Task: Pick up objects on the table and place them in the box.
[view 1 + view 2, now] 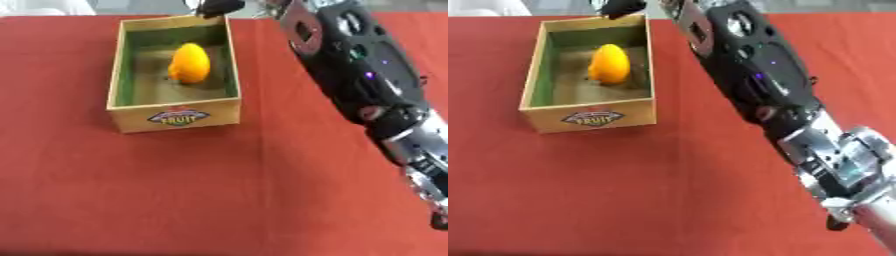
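Right hand (219, 7) only partly visible at the far edge, dark fingertips over the far wall of the box (175, 119); could not tell whether the fingers were released or clenched. Right arm (359, 65) ran back along the right side toward the near right corner. Orange fruit (189, 63) lay inside the box, toward its far half. Box sat far left on the red tablecloth (219, 195).

Tablecloth (175, 200) red. Box (175, 118) tan wood, green inside, colourful label. Fruit (189, 63) orange-yellow. Right arm (754, 65) black, silver joints.
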{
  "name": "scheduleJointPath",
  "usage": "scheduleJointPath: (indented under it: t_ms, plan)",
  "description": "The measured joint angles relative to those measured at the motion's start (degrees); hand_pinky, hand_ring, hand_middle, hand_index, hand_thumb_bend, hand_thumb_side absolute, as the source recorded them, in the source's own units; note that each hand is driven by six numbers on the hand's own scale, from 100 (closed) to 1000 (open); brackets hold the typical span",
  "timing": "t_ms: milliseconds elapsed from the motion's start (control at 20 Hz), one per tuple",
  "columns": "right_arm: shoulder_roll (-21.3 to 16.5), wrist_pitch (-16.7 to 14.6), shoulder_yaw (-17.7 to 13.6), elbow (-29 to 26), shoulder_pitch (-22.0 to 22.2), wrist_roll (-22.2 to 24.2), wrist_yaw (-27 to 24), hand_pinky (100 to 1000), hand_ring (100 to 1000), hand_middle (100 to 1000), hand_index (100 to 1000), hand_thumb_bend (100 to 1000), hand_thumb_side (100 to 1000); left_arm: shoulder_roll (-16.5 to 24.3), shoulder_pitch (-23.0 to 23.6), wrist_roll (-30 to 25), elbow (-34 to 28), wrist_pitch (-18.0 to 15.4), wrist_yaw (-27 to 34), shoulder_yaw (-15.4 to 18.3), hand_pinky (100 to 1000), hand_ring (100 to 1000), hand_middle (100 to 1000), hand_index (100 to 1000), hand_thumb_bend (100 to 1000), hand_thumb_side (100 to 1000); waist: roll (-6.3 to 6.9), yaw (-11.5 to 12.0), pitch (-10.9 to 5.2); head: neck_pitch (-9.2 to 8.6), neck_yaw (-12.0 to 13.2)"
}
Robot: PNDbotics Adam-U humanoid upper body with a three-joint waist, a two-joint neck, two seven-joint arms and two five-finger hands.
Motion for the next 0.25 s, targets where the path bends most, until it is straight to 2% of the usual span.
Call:
scheduleJointPath:
  t_ms: [250]
  plan:
    - [-6.9,6.1,-2.0,-17.4,5.7,-1.3,-7.9,758,807,687,903,100,678,0.0,0.3,0.3,0.0,0.1,-0.1,0.0,606,634,704,841,151,916,0.42,-0.7,-0.01,0.80,1.0]
